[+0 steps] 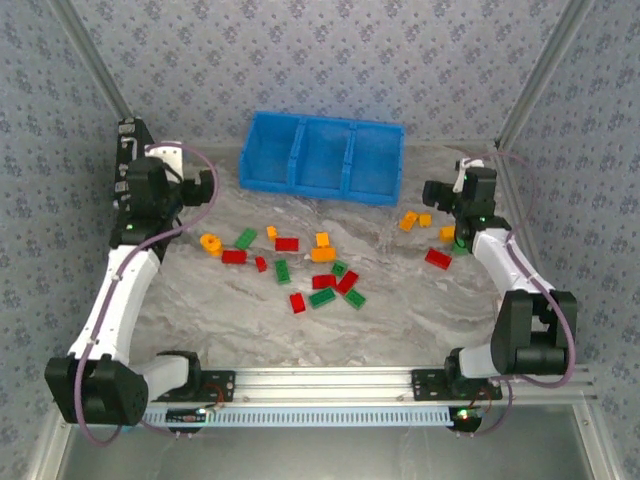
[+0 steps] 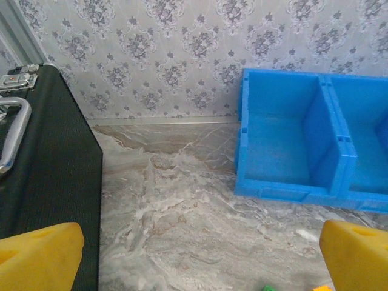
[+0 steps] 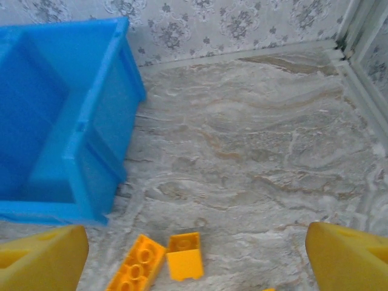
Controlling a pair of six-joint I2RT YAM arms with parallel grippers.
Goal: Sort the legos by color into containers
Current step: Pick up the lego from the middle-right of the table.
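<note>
Left wrist camera: a black case (image 2: 48, 176) with a silver handle (image 2: 13, 130) stands left of the blue bin (image 2: 285, 189), apart from it, with bare table (image 2: 182, 200) between. My left gripper (image 2: 200, 260) hangs beside the bin's left end. Its yellow fingers (image 2: 39, 254) are spread wide, released, touching nothing. Slivers of one green and one orange brick show at the bottom edge.

Top camera: this adds the whole layout. The bin (image 1: 320, 188) sits at the far side of the table (image 1: 420, 305), its three compartments side by side. The legos (image 1: 300, 265), red, green and orange, lie scattered on the table in front of the bin, most before its left and middle compartments. My left gripper (image 1: 203, 186) is left of the bin, my right gripper (image 1: 442, 196) just right of it.

Right wrist camera: close detail of two orange bricks (image 3: 154, 262) lying beside each other, in front of the bin's right corner (image 3: 91, 163). My right gripper (image 3: 194, 257) hovers above them, fingers (image 3: 348, 257) wide apart, grasping nothing.
</note>
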